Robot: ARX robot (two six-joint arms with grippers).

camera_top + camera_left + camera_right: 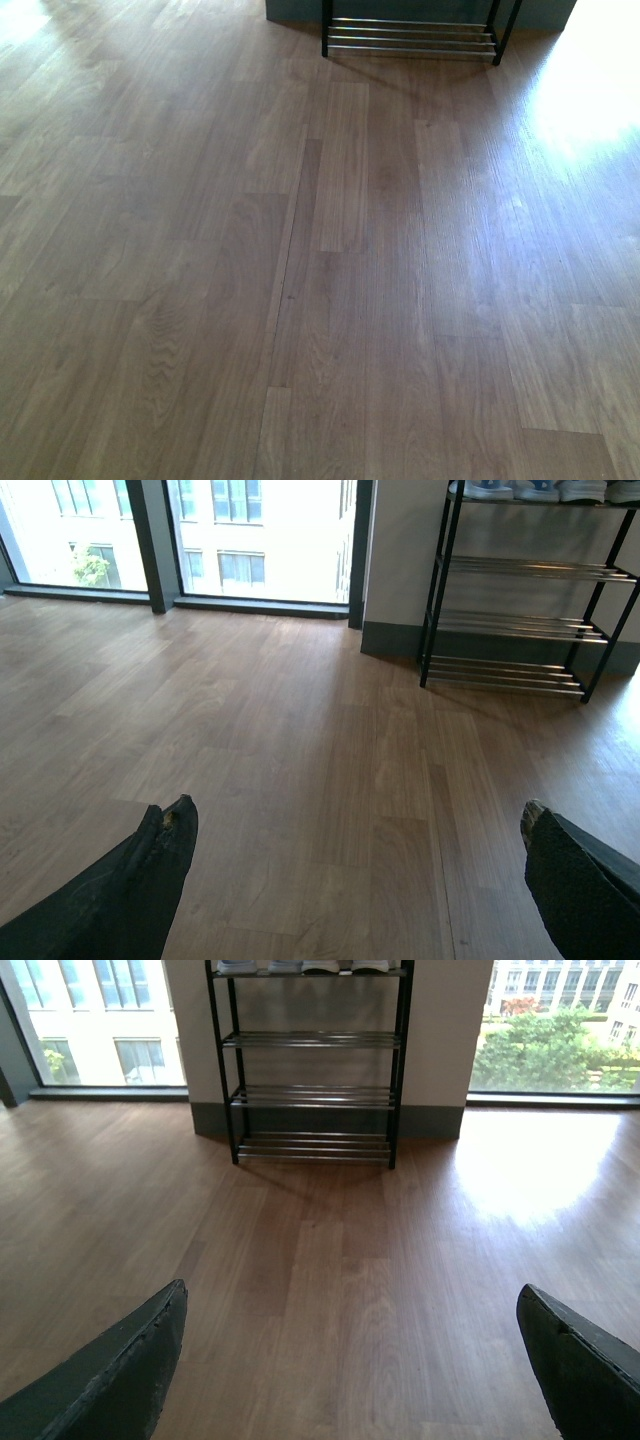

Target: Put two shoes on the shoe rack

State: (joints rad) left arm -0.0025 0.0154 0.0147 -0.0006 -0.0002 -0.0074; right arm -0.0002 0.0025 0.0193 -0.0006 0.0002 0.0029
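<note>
The shoe rack (410,38) stands far ahead against the wall; the front view shows only its lowest chrome bars. In the left wrist view the shoe rack (520,625) shows black posts and three bare tiers of bars. Shoes (540,490) with white soles sit on its top tier, cut off by the frame edge. The right wrist view shows the shoe rack (310,1095) straight ahead, with shoes (320,965) lined along the top tier. My left gripper (355,808) and right gripper (351,1292) are both open above bare wooden floor, holding nothing. Neither arm shows in the front view.
Wood-plank floor (300,280) stretches between me and the rack. A pale wall with a grey baseboard (430,1120) backs the rack, with tall windows (260,540) on either side. A bright sun patch (590,90) lies on the floor at the right.
</note>
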